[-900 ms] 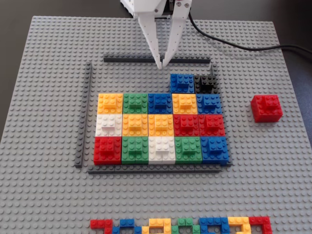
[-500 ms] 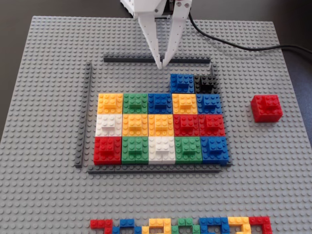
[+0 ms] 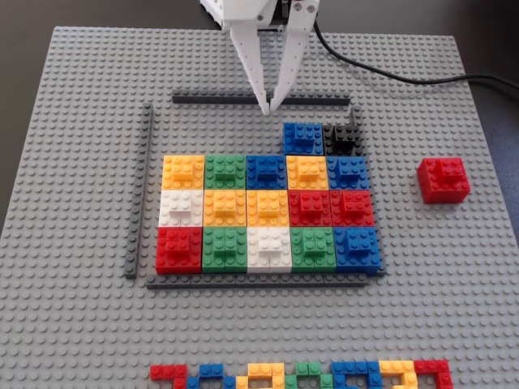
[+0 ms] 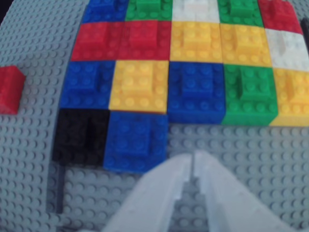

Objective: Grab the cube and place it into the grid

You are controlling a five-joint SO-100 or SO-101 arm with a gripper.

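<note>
The red cube [image 3: 443,179] sits alone on the grey baseplate, to the right of the grid in the fixed view. In the wrist view it shows at the left edge [image 4: 10,90]. The grid [image 3: 268,212] of coloured square blocks lies mid-plate, framed by thin dark grey strips; its top row holds only a blue block [image 3: 302,138] and a black block [image 3: 341,138]. My white gripper [image 3: 267,108] hangs over the back strip, above the grid's top row, with its tips together and nothing between them. In the wrist view the gripper [image 4: 192,157] points at bare plate beside the blue block [image 4: 136,140].
A thin multicolour strip [image 3: 300,375] of flat pieces lies along the front edge of the baseplate [image 3: 73,324]. A black cable [image 3: 405,77] runs off to the right at the back. Open studded cells lie in the grid's top row, left of the blue block.
</note>
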